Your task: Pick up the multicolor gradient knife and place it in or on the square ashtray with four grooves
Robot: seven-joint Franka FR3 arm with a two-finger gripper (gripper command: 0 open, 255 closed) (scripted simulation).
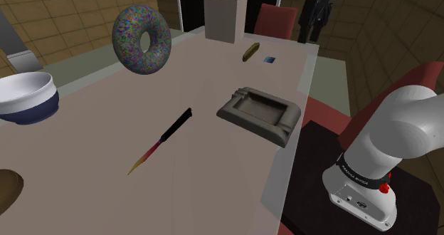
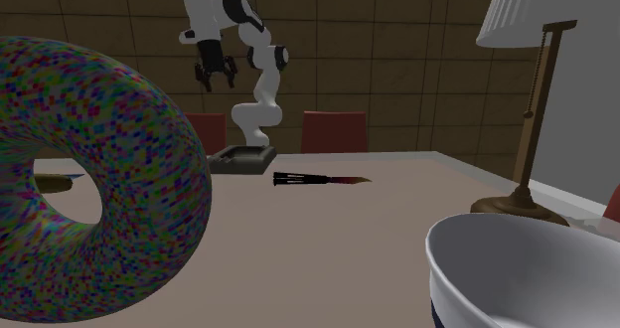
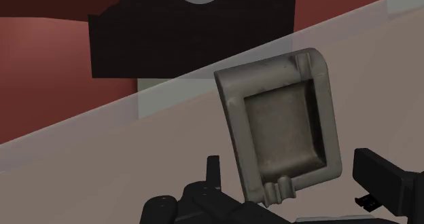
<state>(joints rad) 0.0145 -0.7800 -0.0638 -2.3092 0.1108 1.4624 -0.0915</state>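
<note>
You have it all left to do: your hand (image 2: 216, 82) hangs high over the ashtray (image 1: 260, 114), fingers spread and empty, while the knife (image 1: 162, 139) lies flat on the counter (image 1: 213, 169), apart from both.

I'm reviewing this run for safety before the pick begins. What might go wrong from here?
The knife lies flat and thin on the table; the open gripper, high above the ashtray, might scrape the surface or lose it.
The ashtray sits near the table's edge, and the knife looks longer than it, so it may overhang and tip off.
</note>
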